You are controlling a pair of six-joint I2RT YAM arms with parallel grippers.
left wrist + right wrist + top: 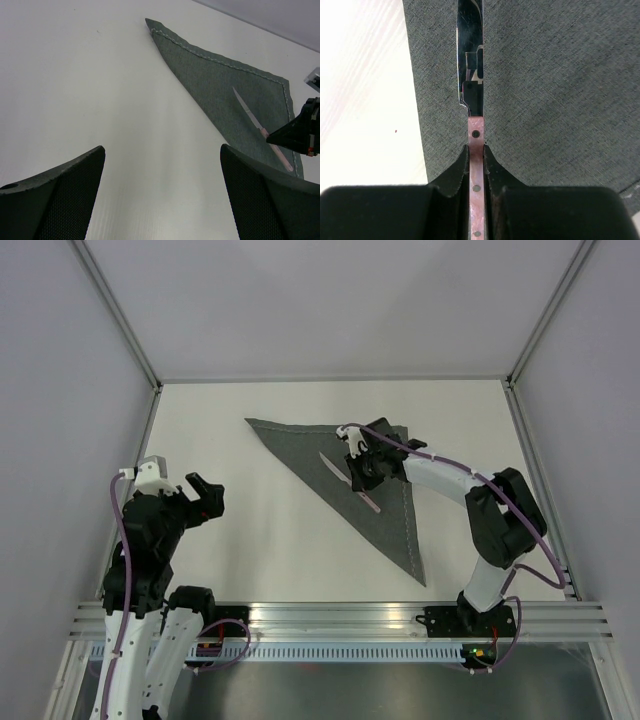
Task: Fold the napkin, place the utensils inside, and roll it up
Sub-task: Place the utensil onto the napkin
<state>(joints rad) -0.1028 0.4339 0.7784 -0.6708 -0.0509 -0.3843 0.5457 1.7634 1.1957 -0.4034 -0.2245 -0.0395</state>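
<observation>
In the top view, the napkin (395,518) lay folded into a triangle right of centre on the bench (240,550). Its long fold ran from upper left to lower right. The knife (371,503) lay along that fold, just inside it, which we judged a fitting line for rolling. The right pincer (358,475) stood over the knife's middle. The left pincer (178,490) hung at the left, well apart from the cloth, out of the working arm's way.

In the left wrist view, the left pincer (160,200) was spread wide and held nothing, with bare bench (75,75) between its fingers. The napkin (225,95) filled the upper right, and the knife (250,117) pointed up-left on it. The right pincer (295,135) met its handle at the right edge.

In the right wrist view, the right pincer (476,185) was narrowed onto the pink riveted handle of the knife (470,60). The blade reached toward the top, over the napkin (545,100) near its left edge, with bench (360,75) beyond. We could not tell whether the knife rested on the cloth or hung just above it.
</observation>
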